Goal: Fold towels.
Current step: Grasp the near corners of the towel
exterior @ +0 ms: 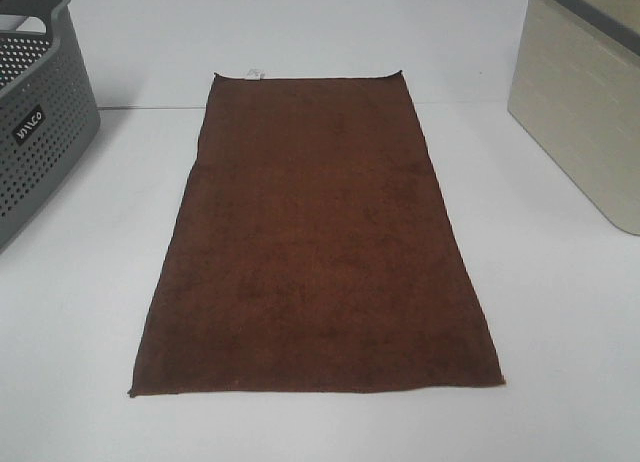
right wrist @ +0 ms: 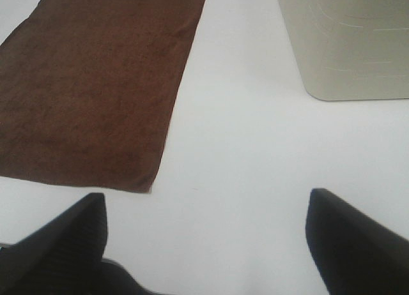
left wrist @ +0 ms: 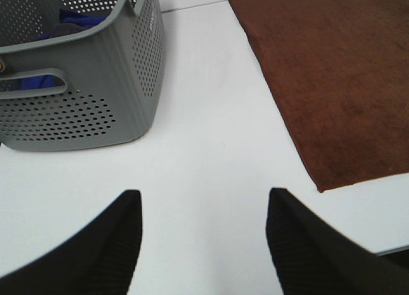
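The left hand (left wrist: pixel 203 205) and the right hand (right wrist: pixel 206 202) both hang spread wide and empty above the white worktop (exterior: pixel 570 362). The reddish-brown towel (exterior: pixel 318 237) lies fully flat ahead of them, between the two, untouched. No fold is made yet; all the folding remains.

one towel (exterior: pixel 320 232), one grey basket (exterior: pixel 40 152), one beige bin (exterior: pixel 580 112).

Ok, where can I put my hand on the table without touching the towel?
Bare table lies between the towel and the basket, and between the towel and the bin. A narrower strip runs along the towel's near edge. It is crowded only at the far left and far right, where the basket and bin stand.
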Robot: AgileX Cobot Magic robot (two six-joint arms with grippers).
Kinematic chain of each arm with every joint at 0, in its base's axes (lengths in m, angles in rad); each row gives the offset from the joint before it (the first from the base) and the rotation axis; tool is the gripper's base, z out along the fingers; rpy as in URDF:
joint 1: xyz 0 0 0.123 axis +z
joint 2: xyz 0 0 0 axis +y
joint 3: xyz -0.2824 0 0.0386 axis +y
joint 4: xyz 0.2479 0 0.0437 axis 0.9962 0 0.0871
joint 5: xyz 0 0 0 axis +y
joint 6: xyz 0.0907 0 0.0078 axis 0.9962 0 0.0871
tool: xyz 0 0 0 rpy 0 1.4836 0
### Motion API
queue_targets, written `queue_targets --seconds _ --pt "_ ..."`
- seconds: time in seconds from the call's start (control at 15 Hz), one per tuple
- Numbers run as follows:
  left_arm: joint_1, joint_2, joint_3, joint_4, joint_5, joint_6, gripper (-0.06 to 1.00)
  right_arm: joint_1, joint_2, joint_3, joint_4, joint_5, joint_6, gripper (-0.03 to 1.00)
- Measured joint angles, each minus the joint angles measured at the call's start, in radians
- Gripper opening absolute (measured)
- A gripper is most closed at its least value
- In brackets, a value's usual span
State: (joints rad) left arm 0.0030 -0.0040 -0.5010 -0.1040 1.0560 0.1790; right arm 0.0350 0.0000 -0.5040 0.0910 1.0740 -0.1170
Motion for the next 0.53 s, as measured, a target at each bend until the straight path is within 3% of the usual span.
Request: queue_targets --seconds 0.53 --pt "0.0 0.0 0.0 0.0 0.0 0.0 0.56 0.0 0.0 0.0 0.0 0.0 0.0 0.8"
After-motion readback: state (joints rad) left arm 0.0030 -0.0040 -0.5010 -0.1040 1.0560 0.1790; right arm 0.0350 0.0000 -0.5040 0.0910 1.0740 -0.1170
